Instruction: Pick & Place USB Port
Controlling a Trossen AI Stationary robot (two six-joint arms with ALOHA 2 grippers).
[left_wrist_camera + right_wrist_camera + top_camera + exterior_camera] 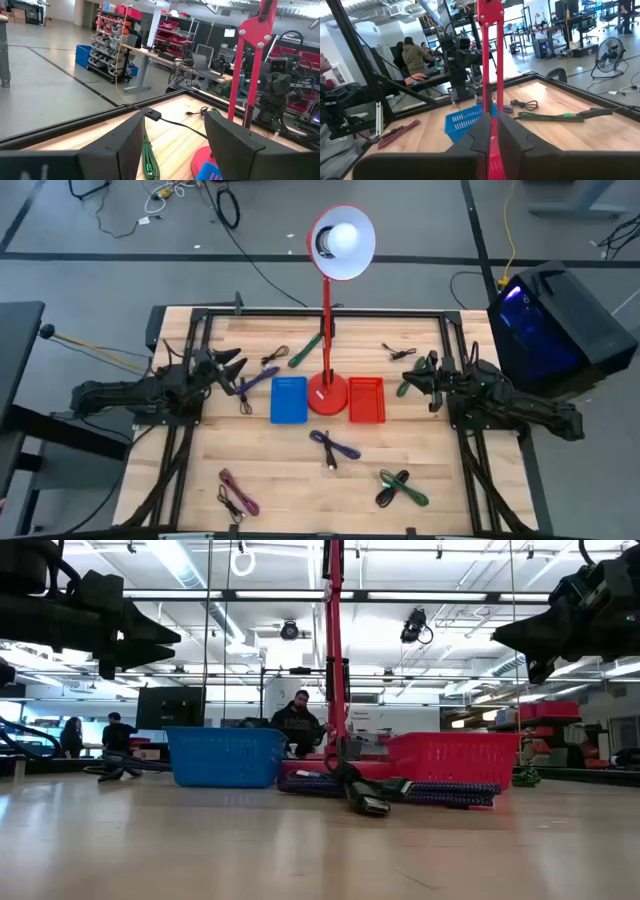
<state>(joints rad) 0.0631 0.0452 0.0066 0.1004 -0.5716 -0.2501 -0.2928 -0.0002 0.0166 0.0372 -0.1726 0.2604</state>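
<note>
Looking down from the high view, you see the purple braided USB cable (335,448) lying loose on the wooden bench (280,480) in front of the red lamp base (327,395), between the blue mesh basket (289,400) and the red mesh basket (367,400), while the left end effector (233,368) hangs spread apart and empty, and the right end effector (408,376) nearly together, gripping nothing. From the low view, its dark plug (370,804) points toward you; judge it light, limp and floppy, so take it at the stiff plug. Through the wrist views, the left fingers (120,145) stand apart and the right fingers (480,132) almost meet.
</note>
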